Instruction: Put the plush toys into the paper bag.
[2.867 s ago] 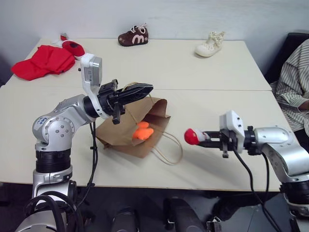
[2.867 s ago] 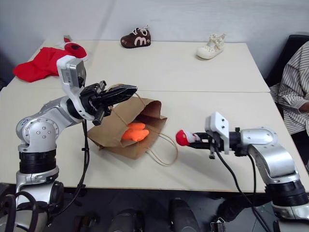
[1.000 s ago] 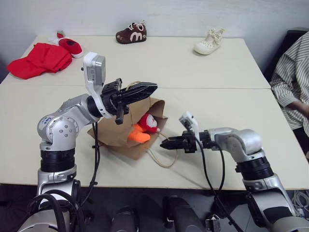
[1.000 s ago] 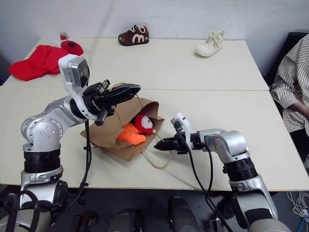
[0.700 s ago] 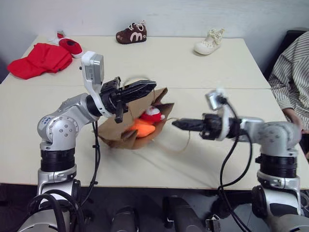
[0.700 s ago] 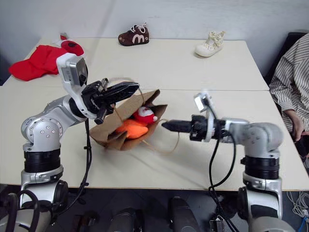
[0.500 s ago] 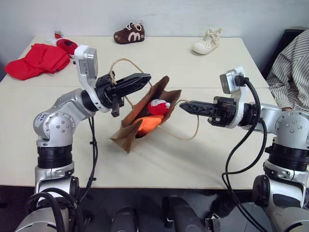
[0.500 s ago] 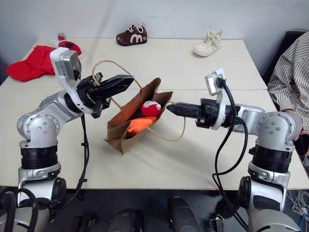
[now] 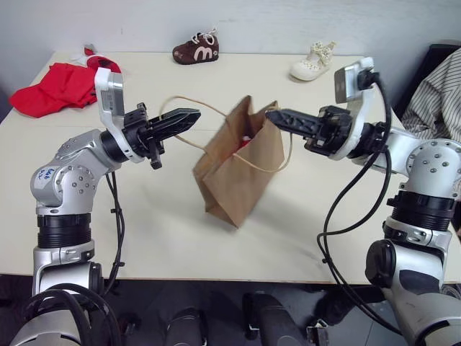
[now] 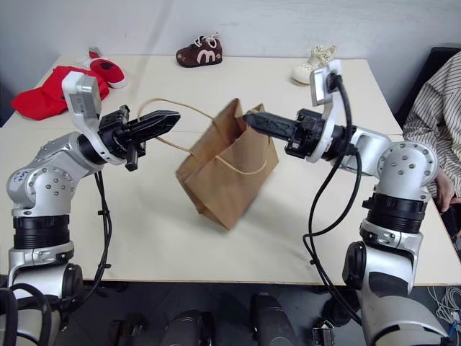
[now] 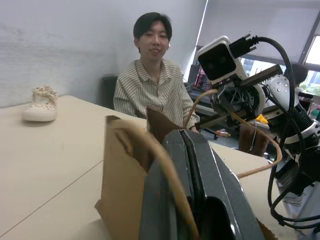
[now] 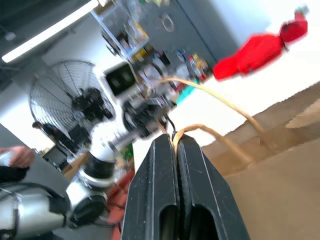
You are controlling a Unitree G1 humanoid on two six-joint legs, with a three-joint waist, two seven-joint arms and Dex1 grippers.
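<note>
The brown paper bag [image 9: 241, 169] stands on the table between my two grippers, mouth up, its beige cord handles slack. My left gripper [image 9: 194, 116] is shut on one cord loop [image 9: 180, 101] to the left of the bag. At the bag's upper right edge, my right gripper [image 9: 272, 113] is shut on the other cord, which shows pinched between its fingers [image 12: 175, 150]. A bit of red [image 9: 245, 142] peeks from the bag's mouth, likely the red-and-white plush toy. The orange plush toy is hidden inside the bag.
At the table's back edge stand a brown shoe [image 9: 196, 49] and a cream shoe [image 9: 312, 63]. A red cloth [image 9: 61, 85] and a small red shoe [image 10: 108, 70] lie at the back left. A person in a striped shirt [image 9: 432, 94] sits at the right.
My right gripper shut on the second handle and rose. This raised the bag from lying on the table to standing mouth up. The toys slid down inside it.
</note>
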